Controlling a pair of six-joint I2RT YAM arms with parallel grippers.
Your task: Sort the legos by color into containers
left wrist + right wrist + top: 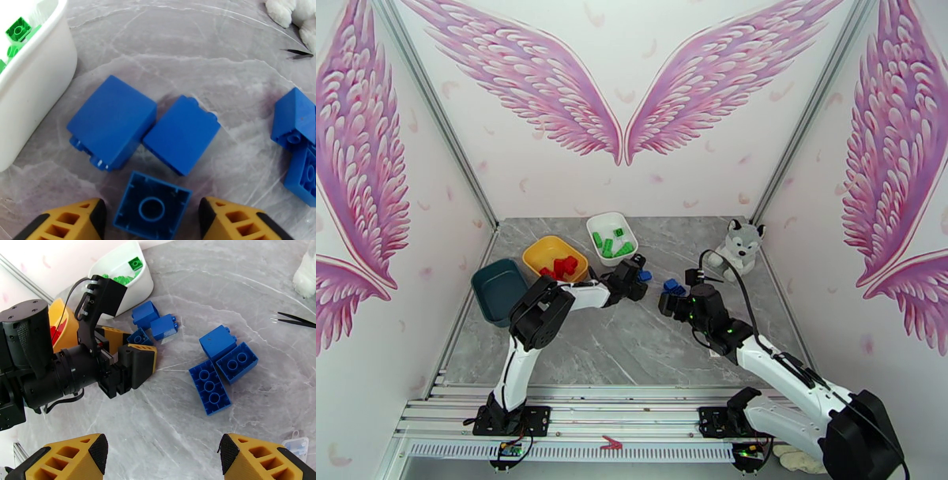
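My left gripper [152, 216] stood part open astride an upturned blue brick [151, 203] near the white dish [39, 90]; the right gripper [162, 451] hung wide, empty. The brick looked light, hard and slippery, so I would pinch its flat walls.

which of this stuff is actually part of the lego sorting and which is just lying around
Part of the job:
- blue legos loose on the table
- green legos in the white dish
- red legos in the yellow dish
- dark teal dish

Just lying about:
- plush husky
- black tweezers
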